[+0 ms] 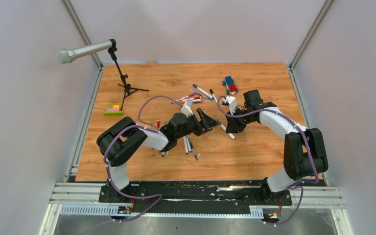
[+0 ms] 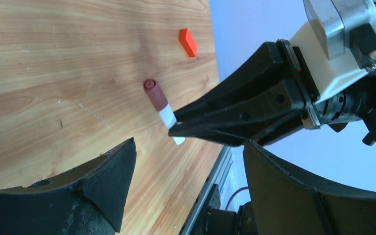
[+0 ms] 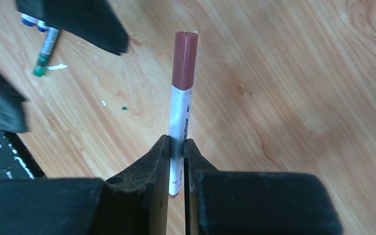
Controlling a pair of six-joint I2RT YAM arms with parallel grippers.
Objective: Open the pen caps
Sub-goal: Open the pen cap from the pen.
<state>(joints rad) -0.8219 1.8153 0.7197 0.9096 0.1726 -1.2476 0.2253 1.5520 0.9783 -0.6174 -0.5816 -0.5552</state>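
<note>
Wooden table (image 1: 254, 156) with pens and small toys scattered on it
Heap of pens (image 1: 196, 95) at far middle, lying crisscross; toy car (image 1: 230, 84), blue and red, just right of the heap; loose pens (image 1: 190, 146) side by side nearer the front, about centre; green-yellow brick bar (image 1: 112, 110) at left, beside the microphone stand (image 1: 125, 88) feet; orange block (image 2: 188, 42) near a table edge; green-tipped pen (image 3: 46, 51) flat on the wood.

white pen (image 3: 178, 122) with brownish-red cap (image 3: 184, 61), orange block (image 2: 187, 42), light wood-grain table (image 3: 298, 98), black right tool (image 3: 176, 147).
</note>
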